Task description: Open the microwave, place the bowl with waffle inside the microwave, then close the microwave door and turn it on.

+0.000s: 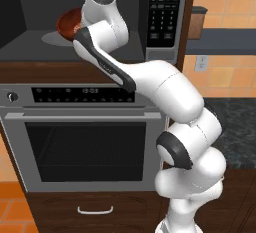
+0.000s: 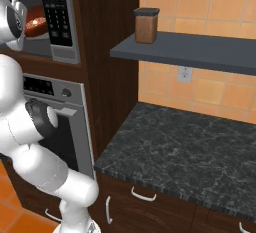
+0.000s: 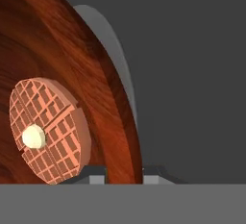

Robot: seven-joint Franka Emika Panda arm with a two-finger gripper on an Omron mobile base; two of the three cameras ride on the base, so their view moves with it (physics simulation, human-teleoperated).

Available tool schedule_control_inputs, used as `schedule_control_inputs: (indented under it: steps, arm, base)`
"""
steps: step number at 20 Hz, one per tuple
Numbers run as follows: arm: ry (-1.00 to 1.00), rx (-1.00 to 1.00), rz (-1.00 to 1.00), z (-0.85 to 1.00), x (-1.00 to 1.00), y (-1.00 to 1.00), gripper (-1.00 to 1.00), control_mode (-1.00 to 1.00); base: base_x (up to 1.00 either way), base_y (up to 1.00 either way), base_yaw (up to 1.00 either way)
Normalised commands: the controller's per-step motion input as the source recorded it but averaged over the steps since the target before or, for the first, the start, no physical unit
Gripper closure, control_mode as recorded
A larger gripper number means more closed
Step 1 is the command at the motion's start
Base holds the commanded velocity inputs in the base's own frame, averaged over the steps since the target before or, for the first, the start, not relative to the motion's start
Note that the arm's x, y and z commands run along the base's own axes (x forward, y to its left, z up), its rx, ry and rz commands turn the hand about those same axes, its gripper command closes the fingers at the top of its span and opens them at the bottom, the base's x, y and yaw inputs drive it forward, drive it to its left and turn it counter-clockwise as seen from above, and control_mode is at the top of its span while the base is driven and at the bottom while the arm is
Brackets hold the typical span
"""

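The microwave [image 1: 164, 17] stands open, its dark inside showing beside the black keypad [image 2: 56, 12]; its door is out of view. My arm reaches into it. The glossy reddish-brown bowl [image 1: 67, 23] hangs tilted just above the grey turntable [image 1: 50, 39], and its edge also shows past the keypad [image 2: 36, 21]. In the hand view the bowl [image 3: 72, 64] stands on edge with the round gridded waffle [image 3: 48, 129] lying against its inside, a pale dab at the waffle's middle. My gripper [image 3: 122, 172] is shut on the bowl's rim. Behind the bowl is the turntable [image 3: 115, 50].
Below the microwave sits a steel oven [image 1: 85, 142] with a bar handle and a dark window. To the right, a dark shelf [image 2: 200, 52] carries a brown jar [image 2: 146, 25] above a black stone counter [image 2: 190, 147]. Wooden drawers run beneath.
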Motion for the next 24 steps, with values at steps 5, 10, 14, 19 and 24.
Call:
schedule_control_inputs:
  steps: [5, 10, 14, 19, 24]
  arm:
    - [0.1, -0.01, 0.0, -0.2, 0.23, 0.17, -1.0, -1.0]
    - [-0.07, 0.0, 0.0, -0.11, -0.04, 0.03, -1.0, -1.0]
    - [-0.29, 0.0, 0.0, -0.03, -0.55, 0.0, -1.0, -1.0]
    - [-0.23, 0.0, 0.0, -0.25, -0.75, 0.0, -1.0, -1.0]
    - [-0.1, -0.17, 0.01, -0.36, -0.48, -0.09, -1.0, -1.0]
  base:
    - [0.0, 0.0, 0.0]
    - [0.0, 0.0, 0.0]
    - [0.0, 0.0, 0.0]
    - [0.0, 0.0, 0.0]
    - [0.0, 0.0, 0.0]
